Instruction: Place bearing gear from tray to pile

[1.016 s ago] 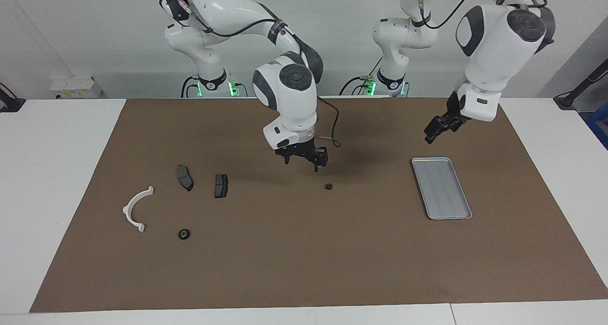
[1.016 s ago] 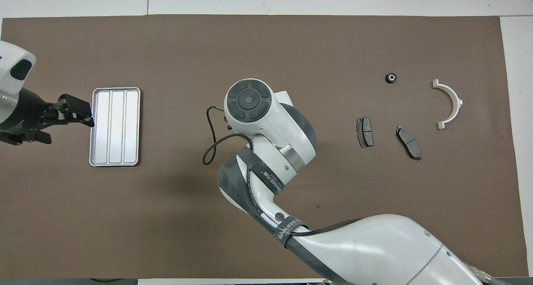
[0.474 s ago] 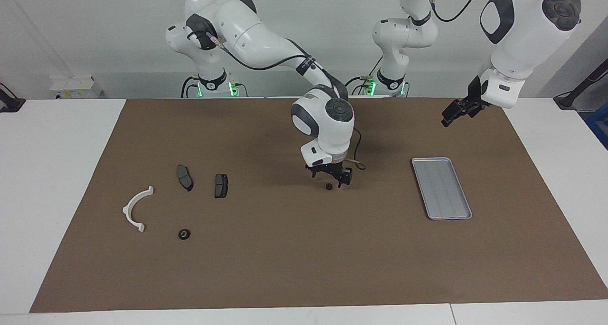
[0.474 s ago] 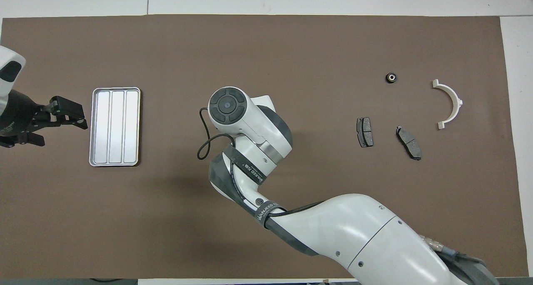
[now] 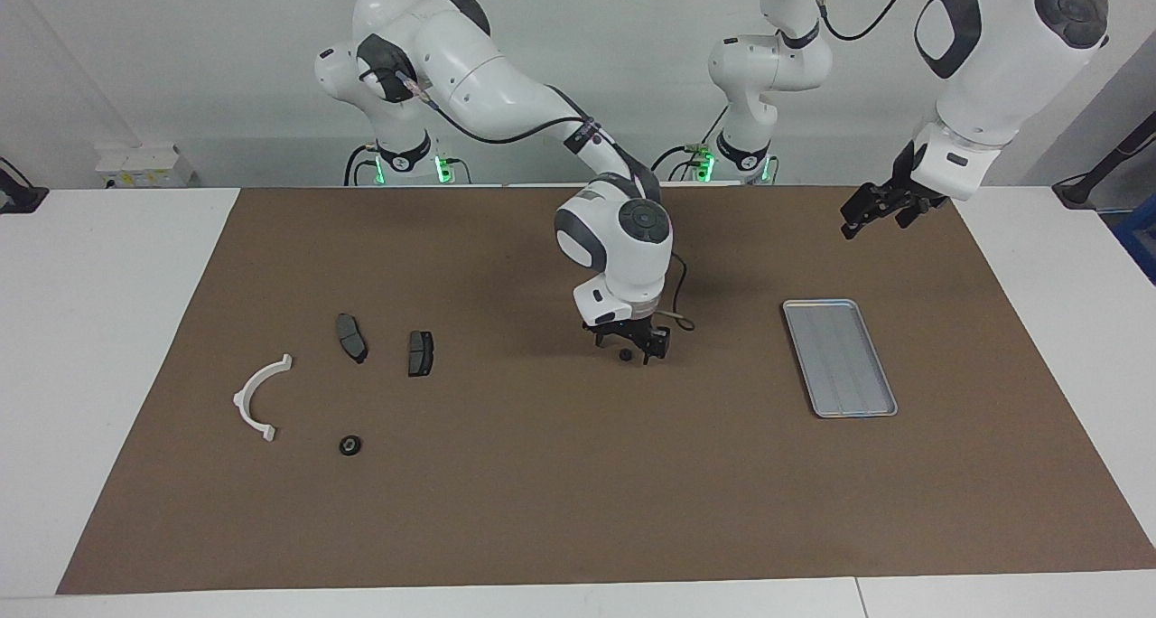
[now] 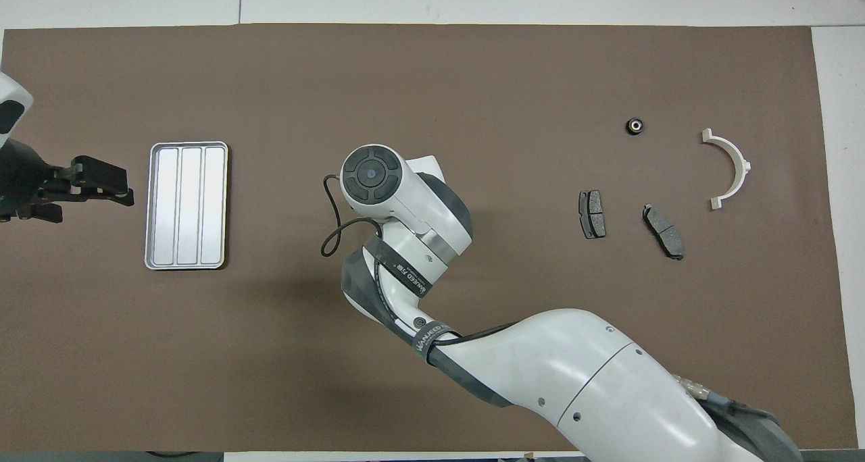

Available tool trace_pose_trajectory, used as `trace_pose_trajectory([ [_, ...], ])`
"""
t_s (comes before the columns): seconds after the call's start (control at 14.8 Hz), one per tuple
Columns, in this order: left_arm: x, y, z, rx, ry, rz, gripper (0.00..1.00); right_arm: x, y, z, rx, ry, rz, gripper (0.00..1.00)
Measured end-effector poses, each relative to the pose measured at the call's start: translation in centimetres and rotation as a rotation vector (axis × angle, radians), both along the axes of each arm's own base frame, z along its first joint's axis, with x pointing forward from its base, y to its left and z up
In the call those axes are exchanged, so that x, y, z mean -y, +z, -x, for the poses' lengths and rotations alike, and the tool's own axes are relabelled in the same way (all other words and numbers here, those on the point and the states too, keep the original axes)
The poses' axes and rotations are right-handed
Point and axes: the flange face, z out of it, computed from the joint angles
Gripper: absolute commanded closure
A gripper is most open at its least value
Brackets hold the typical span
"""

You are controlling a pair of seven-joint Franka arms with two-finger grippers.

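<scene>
A small dark bearing gear (image 5: 624, 355) lies on the brown mat, midway between the tray and the pile. My right gripper (image 5: 629, 356) is down at the mat, with a finger on either side of this gear, jaws apart. From overhead, the right arm's wrist hides both. The silver tray (image 5: 838, 356) (image 6: 189, 205) holds nothing. The pile is a white half-ring bracket (image 5: 239, 401) (image 6: 742, 161) and two dark brake pads (image 5: 352, 338) (image 5: 420, 353). My left gripper (image 5: 871, 213) (image 6: 101, 185) hangs open and empty in the air beside the tray.
A second bearing gear (image 5: 350, 444) (image 6: 634, 125) lies by the pile, farther from the robots than the brake pads (image 6: 592, 214) (image 6: 663, 231). The brown mat (image 5: 542, 491) covers most of the white table. The right arm stretches low over the mat's middle.
The right gripper swung toward the tray's end and came down around the middle gear. The left gripper stayed beside the tray.
</scene>
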Motion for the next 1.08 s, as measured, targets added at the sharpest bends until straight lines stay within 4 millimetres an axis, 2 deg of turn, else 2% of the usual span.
trace_pose_trajectory([
  [0.07, 0.0, 0.4, -0.1, 0.009, -0.013, -0.003, 0.00, -0.1, 0.0, 0.0, 0.004, 0.001, -0.004, 0.40],
  [0.14, 0.4, 0.6, -0.1, 0.015, -0.028, -0.011, 0.00, -0.1, 0.0, 0.0, 0.005, 0.001, -0.006, 0.46],
  [0.34, 2.6, 0.5, 0.0, 0.014, -0.078, -0.024, 0.00, -0.1, 0.0, -0.1, 0.010, 0.001, -0.010, 0.46],
  [0.41, 2.8, 0.4, 0.1, 0.011, -0.097, -0.024, 0.00, -0.2, 0.0, -0.1, 0.012, 0.001, -0.013, 0.53],
  [0.61, 2.9, 0.6, 0.1, 0.012, -0.122, -0.022, 0.00, -0.1, -0.2, -0.2, 0.012, 0.000, -0.013, 0.91],
  [0.68, 2.9, 0.7, 0.1, 0.012, -0.125, -0.022, 0.00, 0.0, -0.2, -0.3, 0.013, -0.002, -0.014, 1.00],
  [1.08, 2.6, 0.4, 0.1, 0.002, -0.121, -0.022, 0.00, 0.2, -0.1, -0.4, 0.013, 0.002, -0.001, 1.00],
])
